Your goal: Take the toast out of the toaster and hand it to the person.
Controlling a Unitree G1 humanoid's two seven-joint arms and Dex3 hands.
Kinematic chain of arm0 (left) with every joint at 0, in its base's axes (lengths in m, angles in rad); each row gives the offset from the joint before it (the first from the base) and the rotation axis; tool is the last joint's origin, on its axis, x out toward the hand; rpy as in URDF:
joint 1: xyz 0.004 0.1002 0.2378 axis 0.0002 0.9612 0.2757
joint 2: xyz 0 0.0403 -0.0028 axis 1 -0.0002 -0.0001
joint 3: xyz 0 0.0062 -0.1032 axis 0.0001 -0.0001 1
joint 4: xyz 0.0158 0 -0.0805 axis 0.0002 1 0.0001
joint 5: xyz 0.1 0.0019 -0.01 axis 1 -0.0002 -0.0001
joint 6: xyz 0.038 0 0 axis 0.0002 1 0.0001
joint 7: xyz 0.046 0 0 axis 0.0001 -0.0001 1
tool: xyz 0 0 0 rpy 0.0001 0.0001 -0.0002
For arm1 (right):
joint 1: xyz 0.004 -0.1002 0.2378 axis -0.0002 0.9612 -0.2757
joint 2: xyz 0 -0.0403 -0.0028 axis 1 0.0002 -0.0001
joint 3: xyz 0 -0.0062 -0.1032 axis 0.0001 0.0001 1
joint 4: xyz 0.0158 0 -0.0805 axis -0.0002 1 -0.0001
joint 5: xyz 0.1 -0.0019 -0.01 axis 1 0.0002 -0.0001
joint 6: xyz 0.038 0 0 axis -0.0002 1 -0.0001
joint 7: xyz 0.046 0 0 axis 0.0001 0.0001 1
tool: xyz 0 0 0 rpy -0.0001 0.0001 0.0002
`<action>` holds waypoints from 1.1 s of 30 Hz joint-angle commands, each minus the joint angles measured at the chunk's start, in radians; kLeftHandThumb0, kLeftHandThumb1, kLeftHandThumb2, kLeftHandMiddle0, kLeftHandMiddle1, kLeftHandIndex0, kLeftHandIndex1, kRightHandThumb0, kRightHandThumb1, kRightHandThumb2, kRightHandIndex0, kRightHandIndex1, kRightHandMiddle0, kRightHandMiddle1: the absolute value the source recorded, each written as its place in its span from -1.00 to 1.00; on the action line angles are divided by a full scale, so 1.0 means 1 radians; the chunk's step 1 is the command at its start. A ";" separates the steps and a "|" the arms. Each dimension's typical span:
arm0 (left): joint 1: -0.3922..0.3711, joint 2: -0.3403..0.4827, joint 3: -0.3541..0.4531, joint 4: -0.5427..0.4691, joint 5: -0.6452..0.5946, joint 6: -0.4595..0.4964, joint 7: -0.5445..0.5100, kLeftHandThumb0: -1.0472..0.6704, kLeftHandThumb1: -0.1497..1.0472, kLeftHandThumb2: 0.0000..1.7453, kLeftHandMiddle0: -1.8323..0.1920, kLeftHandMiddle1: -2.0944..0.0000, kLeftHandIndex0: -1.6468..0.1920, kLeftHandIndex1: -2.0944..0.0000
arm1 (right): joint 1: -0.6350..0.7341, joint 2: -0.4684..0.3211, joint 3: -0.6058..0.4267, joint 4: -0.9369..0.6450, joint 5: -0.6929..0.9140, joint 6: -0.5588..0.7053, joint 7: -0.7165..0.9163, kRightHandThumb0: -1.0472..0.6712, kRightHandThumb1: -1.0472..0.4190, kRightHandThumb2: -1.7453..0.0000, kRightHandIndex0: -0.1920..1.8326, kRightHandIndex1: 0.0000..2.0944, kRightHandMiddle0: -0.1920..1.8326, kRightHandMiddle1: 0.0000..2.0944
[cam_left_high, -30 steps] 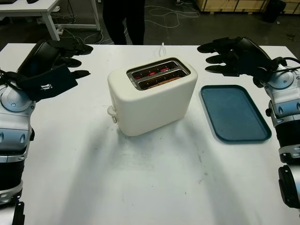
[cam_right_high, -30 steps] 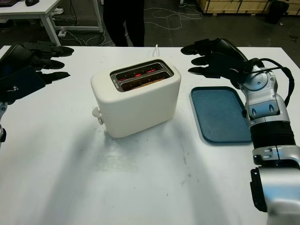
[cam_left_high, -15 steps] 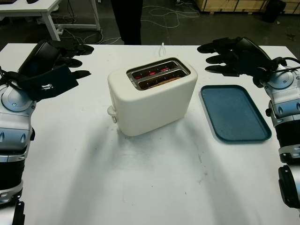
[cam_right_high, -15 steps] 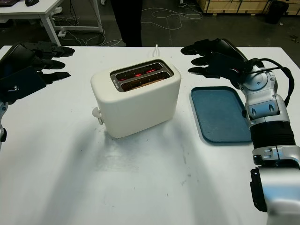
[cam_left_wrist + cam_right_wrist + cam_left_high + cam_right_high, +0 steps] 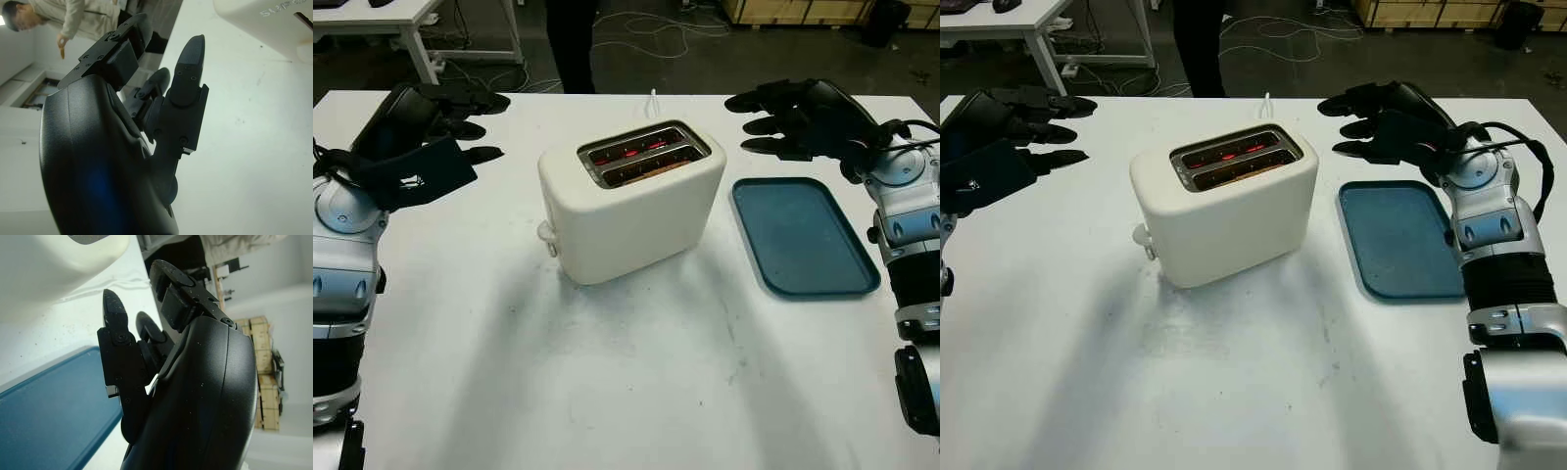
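White table (image 5: 607, 392) bears the toaster (image 5: 631, 201), toast apparently inside, between empty, uncurled left robot hand (image 5: 440, 117) and right robot hand (image 5: 793, 117).

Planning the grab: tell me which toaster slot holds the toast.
The slot nearer the robot: a brown toast edge shows there, while the far slot shows red glow.

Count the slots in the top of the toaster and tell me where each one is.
2. Both run side by side along the top of the toaster: the far slot glows red inside, the near slot lies just before it.
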 commanded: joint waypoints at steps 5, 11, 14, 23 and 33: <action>-0.002 0.007 0.011 -0.005 0.003 -0.001 0.003 -0.20 0.79 -0.98 0.07 0.83 0.02 0.99 | 0.012 0.009 0.000 -0.009 0.001 0.014 -0.006 0.00 -0.83 0.87 -0.12 -0.99 -0.17 -0.99; -0.004 0.008 0.011 -0.001 0.002 -0.006 0.002 -0.21 0.79 -0.98 0.07 0.82 0.01 0.99 | 0.011 0.006 0.001 -0.003 0.001 -0.002 -0.004 0.00 -0.83 0.87 -0.12 -1.00 -0.17 -1.00; -0.003 0.006 0.013 0.002 -0.003 -0.011 0.001 -0.20 0.79 -0.98 0.08 0.82 0.02 0.99 | 0.010 0.006 0.003 -0.002 -0.001 0.000 -0.004 -0.01 -0.83 0.87 -0.12 -1.00 -0.17 -1.00; 0.000 0.004 0.016 0.004 -0.003 -0.019 0.006 -0.19 0.79 -0.99 0.08 0.81 0.01 0.99 | 0.010 0.008 0.001 0.002 0.004 0.000 -0.001 -0.02 -0.83 0.87 -0.11 -1.00 -0.17 -1.00; 0.000 0.000 0.015 -0.006 0.000 -0.006 0.006 -0.18 0.79 -0.99 0.08 0.80 0.02 0.99 | 0.008 0.009 0.008 0.011 -0.005 -0.014 -0.008 -0.02 -0.83 0.89 -0.08 -0.98 -0.16 -0.99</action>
